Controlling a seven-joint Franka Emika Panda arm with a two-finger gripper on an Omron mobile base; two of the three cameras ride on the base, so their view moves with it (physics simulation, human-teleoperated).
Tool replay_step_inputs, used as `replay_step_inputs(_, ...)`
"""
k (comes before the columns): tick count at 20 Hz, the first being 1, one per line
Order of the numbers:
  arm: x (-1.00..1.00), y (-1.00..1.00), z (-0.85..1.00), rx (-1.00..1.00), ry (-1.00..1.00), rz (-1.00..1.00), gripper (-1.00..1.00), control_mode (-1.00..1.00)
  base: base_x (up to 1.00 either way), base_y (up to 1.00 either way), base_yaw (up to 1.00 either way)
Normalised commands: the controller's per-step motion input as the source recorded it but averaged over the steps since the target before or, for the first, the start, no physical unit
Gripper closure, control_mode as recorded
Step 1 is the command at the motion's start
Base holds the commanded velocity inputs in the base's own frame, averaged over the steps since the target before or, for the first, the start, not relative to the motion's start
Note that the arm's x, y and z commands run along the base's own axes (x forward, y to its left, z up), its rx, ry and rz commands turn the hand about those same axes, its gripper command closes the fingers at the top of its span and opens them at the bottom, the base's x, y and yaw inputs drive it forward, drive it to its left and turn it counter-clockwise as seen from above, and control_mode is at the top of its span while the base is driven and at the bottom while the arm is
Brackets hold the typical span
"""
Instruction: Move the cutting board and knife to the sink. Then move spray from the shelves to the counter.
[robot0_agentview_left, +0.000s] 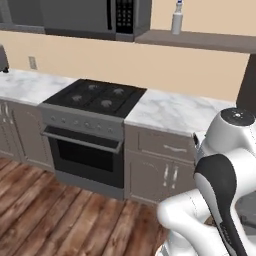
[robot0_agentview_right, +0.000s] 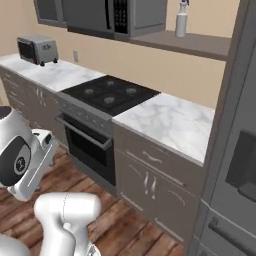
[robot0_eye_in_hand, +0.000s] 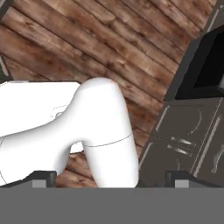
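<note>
The spray (robot0_agentview_left: 177, 19) (robot0_agentview_right: 181, 21), a small light-grey bottle with a white-and-blue nozzle, stands upright on the brown-grey shelves (robot0_agentview_left: 200, 40) (robot0_agentview_right: 195, 44) high on the wall. Below it runs the white marble counter (robot0_agentview_left: 175, 112) (robot0_agentview_right: 170, 122), bare to the right of the stove. My gripper (robot0_eye_in_hand: 111, 179) is open and holds nothing. Its two dark fingertips (robot0_eye_in_hand: 43, 177) stand far apart in the hand view, which looks down over the wooden floor and cabinet fronts, far below the shelves. The cutting board, knife and sink are out of view.
A black stove with oven (robot0_agentview_left: 95, 97) (robot0_agentview_right: 110, 94) splits the counter. A microwave (robot0_agentview_left: 95, 17) (robot0_agentview_right: 110, 15) hangs above it. A toaster (robot0_agentview_right: 37, 49) sits on the far left counter. A tall dark appliance column (robot0_agentview_right: 235, 150) bounds the right side. Wooden floor (robot0_agentview_left: 50, 210) lies in front.
</note>
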Motion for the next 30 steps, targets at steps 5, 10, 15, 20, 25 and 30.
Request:
replay_step_inputs(5,0.0,0.0,0.0,0.0,0.0,0.0,-1.0,1.0,1.0,0.4,-0.3)
replay_step_inputs(10,0.0,0.0,0.0,0.0,0.0,0.0,-1.0,1.0,0.84,0.42,-0.46)
replay_step_inputs(15,0.0,0.0,0.0,0.0,0.0,0.0,-1.0,1.0,0.77,0.29,-0.46)
replay_step_inputs(20,0.0,0.0,0.0,0.0,0.0,0.0,-1.0,1.0,0.59,0.34,-0.41)
replay_step_inputs(25,0.0,0.0,0.0,0.0,0.0,0.0,-1.0,1.0,0.19,0.15,-0.27)
replay_step_inputs(30,0.0,0.0,0.0,0.0,0.0,0.0,-1.0,1.0,0.46,0.06,-0.26)
